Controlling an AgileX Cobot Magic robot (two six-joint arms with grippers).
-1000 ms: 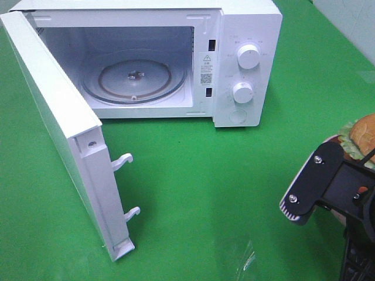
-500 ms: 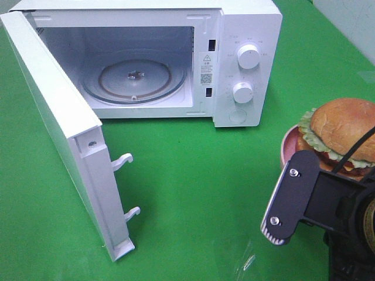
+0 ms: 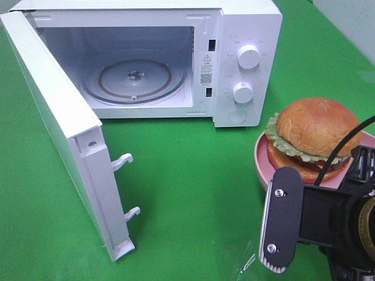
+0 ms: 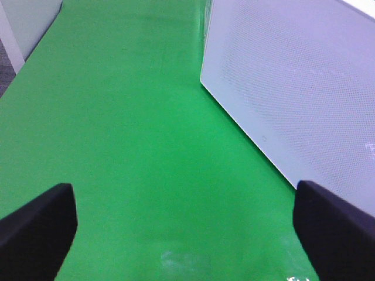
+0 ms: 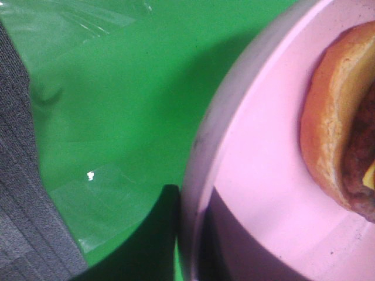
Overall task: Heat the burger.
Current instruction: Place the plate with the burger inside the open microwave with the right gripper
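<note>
Green cloth is spread over the tabletop [image 3: 193, 187]. A white microwave [image 3: 249, 29] is set at the back. Its door [image 3: 53, 111] is swung wide open, so the round glass tray [image 3: 135, 79] inside can be seen. The burger [image 3: 313, 129] is laid on a pink plate [image 3: 262, 164], in front of the microwave, over on the right. One of the right fingers [image 5: 20, 175] is seen just beside the plate's rim. They are nearly shut. The left fingers [image 4: 35, 228] are spread wide apart over the green.
</note>
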